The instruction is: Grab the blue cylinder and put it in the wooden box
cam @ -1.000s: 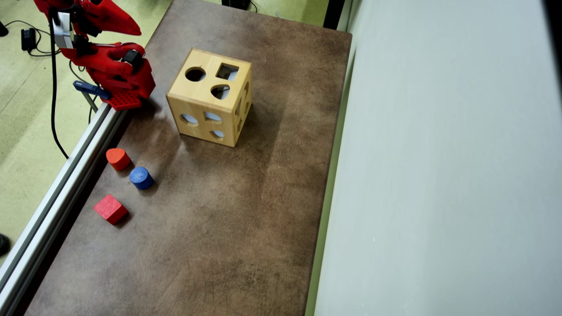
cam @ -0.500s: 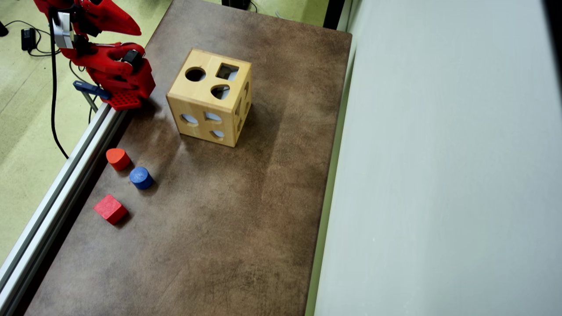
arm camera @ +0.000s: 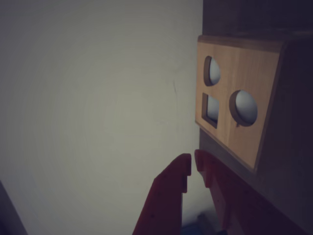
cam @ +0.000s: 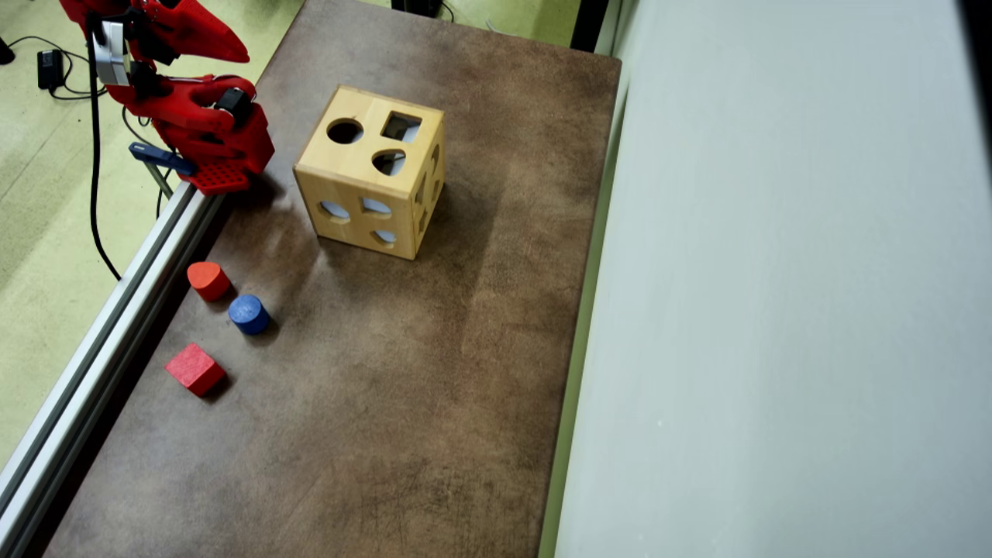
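The blue cylinder [cam: 249, 313] stands upright on the brown table [cam: 403, 387], between a red wedge block [cam: 208, 280] and a red cube [cam: 194, 369], near the table's left edge in the overhead view. The wooden box [cam: 370, 170] sits well apart from it. My gripper [arm camera: 192, 165], tips nearly together and empty, points beside the box, folded back at the corner.

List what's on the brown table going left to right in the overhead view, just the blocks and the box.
Red cube → red rounded wedge → blue cylinder → wooden box, which stands apart from the three blocks and further up the picture.
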Robot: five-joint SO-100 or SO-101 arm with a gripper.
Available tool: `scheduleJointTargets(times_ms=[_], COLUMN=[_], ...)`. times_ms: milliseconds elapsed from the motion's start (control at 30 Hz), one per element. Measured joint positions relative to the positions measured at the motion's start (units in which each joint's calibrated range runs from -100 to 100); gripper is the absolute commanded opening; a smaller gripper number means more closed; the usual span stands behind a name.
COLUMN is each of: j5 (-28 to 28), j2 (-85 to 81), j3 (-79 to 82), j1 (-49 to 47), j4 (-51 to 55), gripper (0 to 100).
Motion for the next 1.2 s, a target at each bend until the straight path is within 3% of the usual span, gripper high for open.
scheduleJointTargets(times_ms=[467, 667, 900, 1200], j5=[0.93, 7.42, 15.97, 21.68], j2=[6.78, 23.14, 30.93, 48.47], j3=[0.0, 0.09, 0.18, 7.4], j1=[2.23, 11.5, 26.02, 39.96], j4=[0.0, 0.0, -0.89, -16.71], gripper=[3, 3, 3, 3])
